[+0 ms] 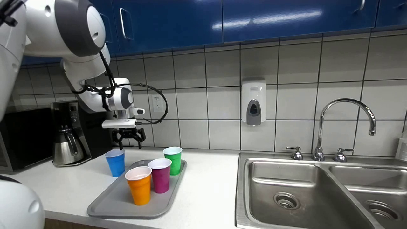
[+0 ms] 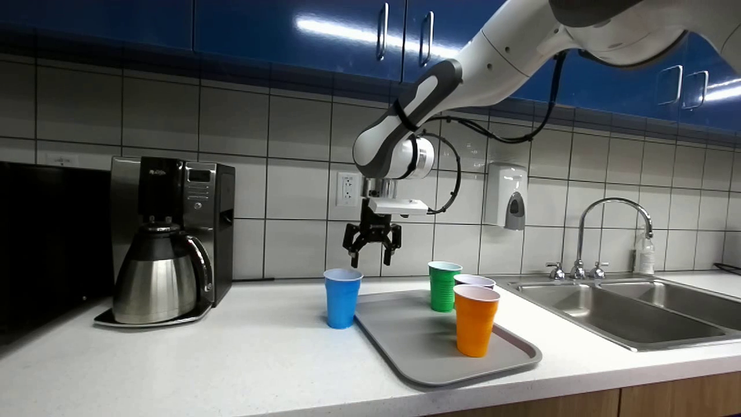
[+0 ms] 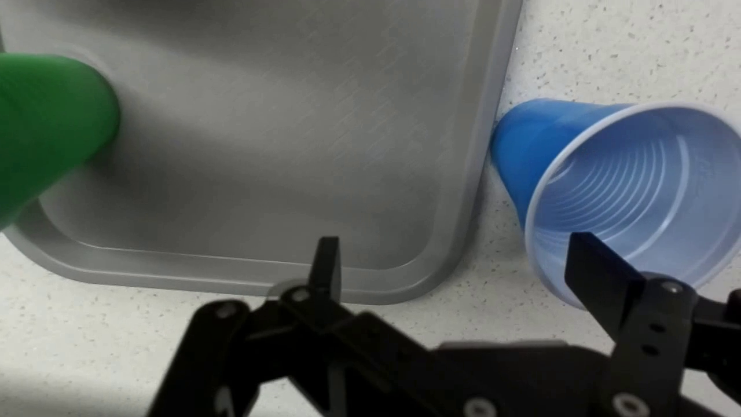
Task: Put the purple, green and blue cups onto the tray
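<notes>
The blue cup [image 1: 115, 163] stands upright on the counter just outside the tray's edge; it also shows upright in an exterior view [image 2: 342, 301] and in the wrist view [image 3: 527, 147]. The green cup [image 1: 173, 163] and the purple cup [image 1: 161, 178] stand upright on the grey tray [image 1: 111, 202]. In an exterior view the purple cup [image 2: 474, 281] is mostly hidden behind the orange cup. The green cup [image 3: 52, 127] is partly in the wrist view; the purple cup is out of it. My gripper [image 2: 371, 262] is open and empty, above and behind the blue cup, not touching it.
An orange cup [image 1: 140, 187] stands on the tray's front part. A coffee maker [image 2: 168, 243] with a steel carafe stands beyond the blue cup, away from the tray. A sink [image 1: 286, 184] with a faucet [image 1: 346, 101] lies on the opposite side. A tiled wall is behind.
</notes>
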`<state>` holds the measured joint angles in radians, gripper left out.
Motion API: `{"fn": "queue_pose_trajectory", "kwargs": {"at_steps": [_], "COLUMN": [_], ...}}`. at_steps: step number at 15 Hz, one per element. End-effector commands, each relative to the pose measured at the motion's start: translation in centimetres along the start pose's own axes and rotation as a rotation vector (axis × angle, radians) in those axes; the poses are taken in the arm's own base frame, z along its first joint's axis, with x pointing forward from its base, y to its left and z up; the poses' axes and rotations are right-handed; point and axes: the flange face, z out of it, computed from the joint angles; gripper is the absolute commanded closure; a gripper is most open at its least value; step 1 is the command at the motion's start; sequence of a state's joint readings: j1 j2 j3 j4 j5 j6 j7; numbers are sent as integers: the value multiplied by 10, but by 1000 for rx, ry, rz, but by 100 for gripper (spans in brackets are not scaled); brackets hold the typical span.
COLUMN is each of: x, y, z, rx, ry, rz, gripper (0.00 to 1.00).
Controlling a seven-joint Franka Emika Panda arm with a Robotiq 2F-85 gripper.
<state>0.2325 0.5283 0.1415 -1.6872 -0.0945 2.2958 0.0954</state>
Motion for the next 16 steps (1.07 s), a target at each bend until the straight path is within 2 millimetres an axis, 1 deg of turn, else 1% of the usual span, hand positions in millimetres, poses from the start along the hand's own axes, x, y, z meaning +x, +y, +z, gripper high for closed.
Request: {"fn": "queue_pose_trajectory", "kwargs": {"at_steps": [1,4,7,11,15,16], "x": [7,6,7,9,14,15], "y": [-14,-26,-33,-35,-33,-34], "z": [-1,6,18,38,47,48], "rx": [37,42,48,53,59,57], "ry": [-3,-13,-35,-57,-64,-60], "rz": [-44,-69,-86,-87,-85,-92], "gripper": [0,0,0,0,0,25]}}
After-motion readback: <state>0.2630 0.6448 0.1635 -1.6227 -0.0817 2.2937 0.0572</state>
